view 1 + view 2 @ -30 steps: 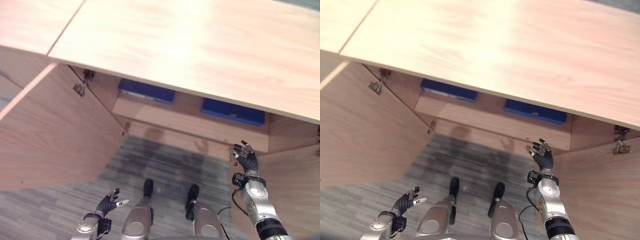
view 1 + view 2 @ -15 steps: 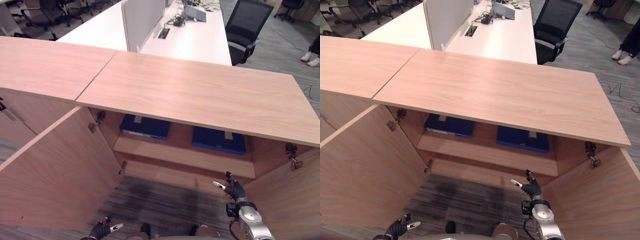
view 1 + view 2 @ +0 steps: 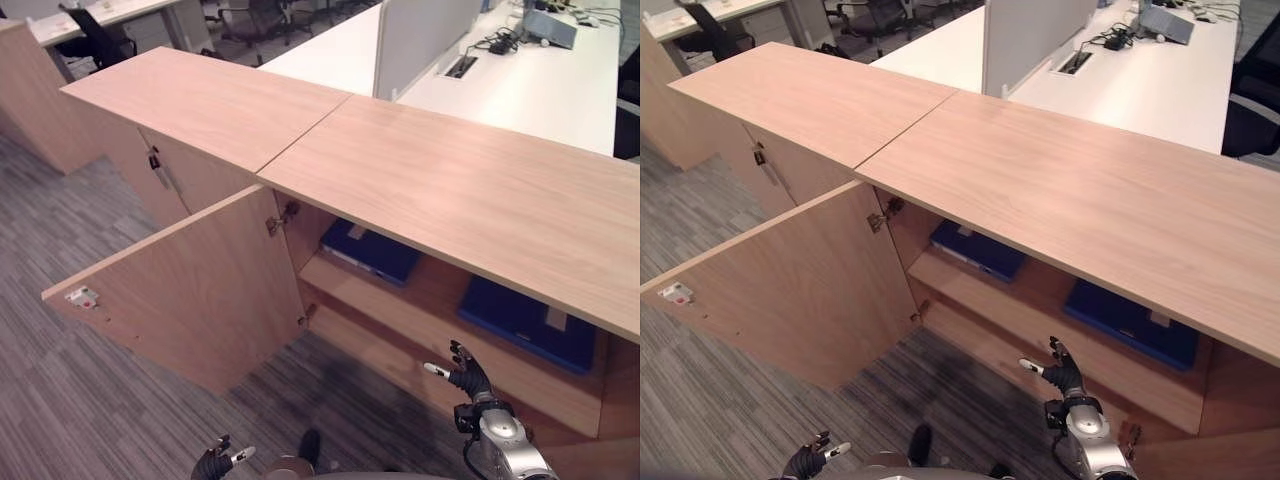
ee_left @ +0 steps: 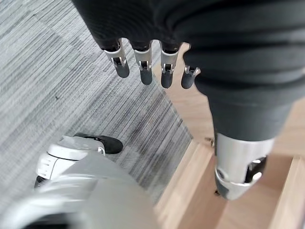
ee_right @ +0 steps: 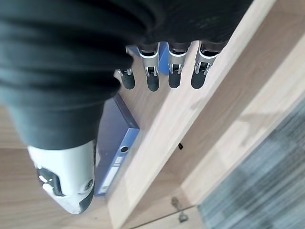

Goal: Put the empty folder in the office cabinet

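The office cabinet (image 3: 470, 190) stands open under its long wooden top. Two blue folders lie flat on its shelf (image 3: 400, 310): one at the left (image 3: 370, 252), the other at the right (image 3: 525, 320). My right hand (image 3: 468, 378) hangs low in front of the shelf edge, open, nothing in it. In the right wrist view its fingers (image 5: 152, 71) are straight, and a blue folder (image 5: 114, 148) shows past them. My left hand (image 3: 215, 465) is down by the carpet, open and holding nothing, its fingers (image 4: 143, 67) relaxed.
The left cabinet door (image 3: 190, 290) swings out wide toward me; the right door (image 3: 1180, 455) is open beside my right arm. A neighbouring cabinet (image 3: 170, 170) at the left is closed. Behind it are a white desk (image 3: 520, 70) with a divider panel (image 3: 420, 35), and chairs.
The whole picture has shifted: the camera has lifted and turned left, bringing in the left door and floor. Both hands stay low and hold nothing.
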Controlling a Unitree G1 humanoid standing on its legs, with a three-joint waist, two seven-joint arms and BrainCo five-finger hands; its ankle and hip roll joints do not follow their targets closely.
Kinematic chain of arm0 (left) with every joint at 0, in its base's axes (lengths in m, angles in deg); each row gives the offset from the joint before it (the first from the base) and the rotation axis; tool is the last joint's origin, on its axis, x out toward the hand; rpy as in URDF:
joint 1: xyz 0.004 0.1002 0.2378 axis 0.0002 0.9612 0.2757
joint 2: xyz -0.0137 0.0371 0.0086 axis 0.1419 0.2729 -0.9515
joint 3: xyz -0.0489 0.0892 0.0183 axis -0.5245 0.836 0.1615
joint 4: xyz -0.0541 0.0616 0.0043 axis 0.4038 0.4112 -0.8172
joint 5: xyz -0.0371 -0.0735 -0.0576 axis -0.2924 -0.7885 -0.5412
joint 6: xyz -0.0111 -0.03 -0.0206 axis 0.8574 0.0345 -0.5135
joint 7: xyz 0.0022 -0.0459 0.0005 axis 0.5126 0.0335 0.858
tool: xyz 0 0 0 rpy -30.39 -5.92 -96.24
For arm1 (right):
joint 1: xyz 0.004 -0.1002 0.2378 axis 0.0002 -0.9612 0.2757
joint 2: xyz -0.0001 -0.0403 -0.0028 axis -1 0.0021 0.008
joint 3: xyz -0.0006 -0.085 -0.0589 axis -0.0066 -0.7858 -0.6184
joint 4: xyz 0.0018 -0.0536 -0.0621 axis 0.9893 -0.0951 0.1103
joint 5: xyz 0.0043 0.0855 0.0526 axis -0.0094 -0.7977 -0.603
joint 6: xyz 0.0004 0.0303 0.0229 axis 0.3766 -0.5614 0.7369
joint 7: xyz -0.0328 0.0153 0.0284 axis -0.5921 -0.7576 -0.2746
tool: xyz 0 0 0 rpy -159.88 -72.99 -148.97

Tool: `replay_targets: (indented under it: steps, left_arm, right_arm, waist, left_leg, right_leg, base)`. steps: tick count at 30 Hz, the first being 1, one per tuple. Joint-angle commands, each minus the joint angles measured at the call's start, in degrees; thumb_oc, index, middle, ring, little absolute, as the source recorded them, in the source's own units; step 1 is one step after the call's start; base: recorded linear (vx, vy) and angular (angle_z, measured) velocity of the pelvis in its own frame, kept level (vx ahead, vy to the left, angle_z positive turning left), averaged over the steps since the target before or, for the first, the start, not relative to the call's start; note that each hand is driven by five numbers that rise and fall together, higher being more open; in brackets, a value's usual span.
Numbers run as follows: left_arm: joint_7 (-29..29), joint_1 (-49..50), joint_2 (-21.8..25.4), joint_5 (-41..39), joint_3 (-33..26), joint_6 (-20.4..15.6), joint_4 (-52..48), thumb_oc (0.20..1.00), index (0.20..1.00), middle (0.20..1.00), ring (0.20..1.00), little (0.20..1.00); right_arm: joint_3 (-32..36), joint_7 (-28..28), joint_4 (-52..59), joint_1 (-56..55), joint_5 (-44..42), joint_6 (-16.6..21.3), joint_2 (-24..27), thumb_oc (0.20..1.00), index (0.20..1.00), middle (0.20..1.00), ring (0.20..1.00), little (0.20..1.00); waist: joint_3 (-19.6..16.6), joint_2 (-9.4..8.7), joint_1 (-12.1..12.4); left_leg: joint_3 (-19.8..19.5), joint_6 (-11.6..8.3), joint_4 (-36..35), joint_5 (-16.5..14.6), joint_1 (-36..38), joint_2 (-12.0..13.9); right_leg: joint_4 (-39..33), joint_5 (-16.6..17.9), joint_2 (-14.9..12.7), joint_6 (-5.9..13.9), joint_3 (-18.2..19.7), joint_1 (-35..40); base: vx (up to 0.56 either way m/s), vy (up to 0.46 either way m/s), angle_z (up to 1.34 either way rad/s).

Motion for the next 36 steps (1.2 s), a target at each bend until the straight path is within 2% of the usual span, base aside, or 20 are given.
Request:
replay_targets:
  steps: [1, 2, 3, 4, 5, 8, 11, 14, 15, 16, 17, 19, 20, 21, 22, 23, 26, 32, 36]
  left_arm:
    - [-0.3, -1.6, 2.0, -2.3, -0.6, -1.0, -3.3, 1.0, 1.0, 1.0, 1.0, 1.0]
    - [-0.3, -1.6, 2.0, -2.3, -0.6, -1.0, -3.3, 1.0, 1.0, 1.0, 1.0, 1.0]
    - [-0.1, -1.9, 2.0, -2.5, -0.7, -0.9, -3.3, 1.0, 1.0, 1.0, 1.0, 1.0]
    - [-0.2, -1.6, 1.8, -2.4, -0.2, -0.7, -4.2, 1.0, 1.0, 1.0, 1.0, 1.0]
    - [-0.2, -0.4, 1.8, -2.1, 0.1, -0.5, -6.3, 1.0, 1.0, 1.0, 1.0, 1.0]
    - [-0.8, 1.2, 3.5, -1.4, 1.1, 0.0, -12.8, 1.0, 1.0, 1.0, 1.0, 1.0]
    - [-1.0, 1.2, 4.8, -0.8, 0.8, -0.1, -13.3, 1.0, 1.0, 1.0, 1.0, 1.0]
    - [-0.7, 0.5, 5.6, -0.5, 0.2, -0.4, -13.2, 1.0, 1.0, 1.0, 1.0, 1.0]
    - [0.3, -0.3, 6.5, 0.3, -0.5, -1.2, -13.7, 1.0, 1.0, 1.0, 1.0, 1.0]
    - [0.8, -0.8, 6.7, 0.6, -0.5, -1.6, -14.0, 1.0, 1.0, 1.0, 1.0, 1.0]
    - [0.8, -0.9, 6.7, 0.7, -0.5, -1.6, -13.9, 1.0, 1.0, 1.0, 1.0, 1.0]
    - [1.2, -1.6, 7.0, 1.1, -0.1, -2.0, -14.7, 1.0, 1.0, 1.0, 1.0, 1.0]
    - [1.3, -2.1, 7.1, 1.4, 0.4, -2.4, -14.8, 1.0, 1.0, 1.0, 1.0, 1.0]
    - [1.0, -2.9, 7.0, 1.1, 1.3, -2.8, -15.5, 1.0, 1.0, 1.0, 1.0, 1.0]
    - [1.1, -3.4, 7.1, 0.9, 1.7, -3.0, -15.5, 1.0, 1.0, 1.0, 1.0, 1.0]
    - [1.0, -3.5, 7.2, 1.1, 1.8, -3.0, -15.3, 1.0, 1.0, 1.0, 1.0, 1.0]
    - [0.9, -3.3, 7.0, 1.4, 1.5, -3.1, -14.9, 1.0, 1.0, 1.0, 1.0, 1.0]
    - [0.8, -1.9, 5.6, 1.1, 0.6, -3.0, -14.6, 1.0, 1.0, 1.0, 1.0, 1.0]
    - [0.6, -0.6, 4.5, 1.1, 0.4, -3.0, -15.1, 1.0, 1.0, 1.0, 1.0, 1.0]
  right_arm:
    - [1.2, -1.1, 4.5, 2.9, 0.5, 2.8, 0.5, 1.0, 1.0, 1.0, 1.0, 1.0]
    - [1.3, -1.1, 4.5, 2.9, 0.5, 2.8, 0.5, 1.0, 1.0, 1.0, 1.0, 1.0]
    - [2.2, -1.2, 4.6, 2.6, -0.6, 2.8, 0.1, 1.0, 1.0, 1.0, 1.0, 1.0]
    - [3.0, -1.3, 5.0, 1.7, -1.0, 2.7, -0.2, 1.0, 1.0, 1.0, 1.0, 1.0]
    - [3.5, -1.3, 4.6, 1.5, -0.9, 2.6, -0.4, 1.0, 1.0, 1.0, 1.0, 1.0]
    - [5.3, -2.5, 3.2, 2.2, -1.6, 2.0, -1.7, 1.0, 1.0, 1.0, 1.0, 1.0]
    - [5.6, -2.8, 2.9, 2.8, -1.8, 1.9, -2.6, 1.0, 1.0, 1.0, 1.0, 1.0]
    - [5.2, -2.5, 1.9, 3.4, -1.4, 1.8, -2.9, 1.0, 1.0, 1.0, 1.0, 1.0]
    - [4.5, -2.4, 0.9, 4.0, -0.2, 1.5, -3.2, 1.0, 1.0, 1.0, 1.0, 1.0]
    - [4.1, -2.5, -0.2, 4.5, 0.7, 1.3, -3.3, 1.0, 1.0, 1.0, 1.0, 1.0]
    - [4.1, -2.5, -0.3, 4.6, 0.7, 1.3, -3.3, 1.0, 1.0, 1.0, 1.0, 1.0]
    - [4.0, -2.6, -1.8, 4.7, 0.9, 1.3, -3.8, 1.0, 1.0, 1.0, 1.0, 1.0]
    - [4.2, -2.5, -2.5, 4.4, 0.7, 1.4, -3.9, 1.0, 1.0, 1.0, 1.0, 1.0]
    - [4.5, -2.5, -3.7, 3.4, 0.0, 1.6, -3.8, 1.0, 1.0, 1.0, 1.0, 1.0]
    - [4.7, -2.6, -4.6, 3.0, -0.5, 1.8, -3.8, 1.0, 1.0, 1.0, 1.0, 1.0]
    - [4.8, -2.4, -4.9, 2.3, -0.7, 1.8, -4.0, 1.0, 1.0, 1.0, 1.0, 1.0]
    - [4.6, -1.9, -5.4, 1.3, -0.5, 1.7, -4.2, 1.0, 1.0, 1.0, 1.0, 1.0]
    - [3.5, -0.8, -5.8, -0.5, 0.9, 1.1, -4.0, 1.0, 1.0, 1.0, 1.0, 1.0]
    - [3.8, -0.5, -5.4, -1.9, 1.2, 1.0, -3.7, 1.0, 1.0, 1.0, 1.0, 1.0]
  waist:
    - [2.3, -2.07, -1.1]
    - [2.2, -2.15, -1.3]
    - [1.9, -2.13, -2.3]
    - [1.6, -1.83, -2.7]
    - [1.0, -1.31, -2.7]
    - [1.0, -1.36, -2.0]
    - [0.7, -1.48, -1.3]
    - [1.0, -1.48, -0.9]
    - [1.8, -1.65, -0.8]
    - [2.4, -1.55, -0.8]
    - [2.3, -1.58, -0.8]
    - [2.8, -1.44, -1.1]
    - [2.7, -1.35, -1.4]
    - [2.5, -1.14, -2.1]
    - [2.4, -1.08, -2.2]
    - [2.0, -1.04, -2.1]
    - [1.1, -1.15, -2.0]
    - [-0.7, -1.15, -1.5]
    - [-1.7, -0.69, -1.8]
  left_leg:
    - [9.9, 3.91, 14.3, -12.8, 4.4, 4.7]
    - [9.8, 3.99, 14.2, -12.5, 4.2, 4.5]
    - [12.4, 4.26, 14.7, -13.6, 6.2, 6.2]
    - [13.8, 4.7, 13.6, -13.5, 6.8, 6.7]
    - [14.2, 4.84, 10.4, -13.4, 7.7, 5.8]
    - [12.9, 5.57, 8.0, -13.1, 8.1, 4.3]
    - [12.1, 6.48, 4.9, -12.7, 9.0, 3.0]
    - [11.5, 7.28, 3.5, -12.4, 9.5, 2.3]
    - [10.9, 8.14, 2.9, -12.5, 10.1, 1.5]
    - [10.4, 8.66, 2.7, -12.4, 10.3, 1.3]
    - [10.4, 8.72, 2.7, -12.1, 10.0, 1.2]
    - [9.5, 9.13, 2.1, -11.8, 10.1, 0.9]
    - [8.7, 9.19, 1.6, -11.7, 10.3, 0.6]
    - [6.3, 9.19, 1.1, -11.4, 10.1, -0.1]
    - [5.4, 9.13, 1.2, -11.3, 9.7, -0.3]
    - [4.6, 9.05, 1.1, -11.3, 9.6, -0.5]
    - [4.2, 8.91, 0.6, -11.2, 9.8, -0.7]
    - [3.9, 8.26, -0.3, -10.8, 10.8, -0.6]
    - [3.5, 7.59, -1.6, -10.3, 12.1, -0.6]
  right_leg:
    - [6.8, -3.7, -4.4, 5.43, 1.5, -1.5]
    - [6.8, -3.5, -4.5, 5.43, 1.4, -1.7]
    - [7.9, -4.4, -4.6, 4.85, -0.4, -1.7]
    - [8.2, -4.4, -4.6, 4.9, -1.8, -1.4]
    - [8.9, -4.0, -4.4, 5.4, -2.9, -1.1]
    - [10.7, -2.9, -5.8, 6.59, -3.7, -1.4]
    - [12.0, -2.2, -6.9, 7.59, -3.9, -2.1]
    - [15.2, -1.9, -7.8, 8.67, -3.4, -3.5]
    - [19.6, 1.3, -9.4, 11.08, -1.9, -5.7]
    - [21.7, 2.8, -10.0, 12.58, -0.6, -7.1]
    - [21.5, 3.2, -9.9, 12.54, -0.6, -7.3]
    - [22.8, 4.0, -9.3, 13.65, 2.8, -8.5]
    - [21.8, 2.9, -8.3, 13.63, 5.2, -8.5]
    - [18.0, 0.6, -6.7, 12.73, 9.9, -8.2]
    - [16.0, -0.1, -6.5, 12.0, 11.3, -7.4]
    - [14.1, -0.9, -6.5, 11.19, 11.7, -6.3]
    - [11.6, -0.9, -6.5, 10.84, 11.5, -4.8]
    - [7.1, -0.2, -6.1, 10.82, 11.5, -1.1]
    - [4.0, 0.6, -6.2, 10.68, 10.2, 0.9]
  base:
    - [-0.1, 0.003, 0.57]
    - [-0.11, 0.042, 0.61]
    - [-0.03, 0.085, 0.87]
    - [0.0, 0.165, 1.82]
    - [0.05, 0.217, 2.14]
    - [0.0, 0.187, 0.77]
    - [-0.01, 0.15, 0.31]
    - [-0.02, 0.13, 0.24]
    - [-0.05, 0.111, 0.17]
    - [-0.06, 0.112, 0.13]
    - [-0.06, 0.049, 0.2]
    - [-0.04, 0.031, 0.24]
    - [-0.01, 0.023, 0.18]
    - [0.01, -0.012, 0.27]
    - [0.03, -0.035, 0.52]
    - [0.03, -0.036, 0.69]
    - [0.03, -0.034, 0.48]
    - [0.02, -0.042, 0.07]
    - [-0.01, -0.038, 0.09]
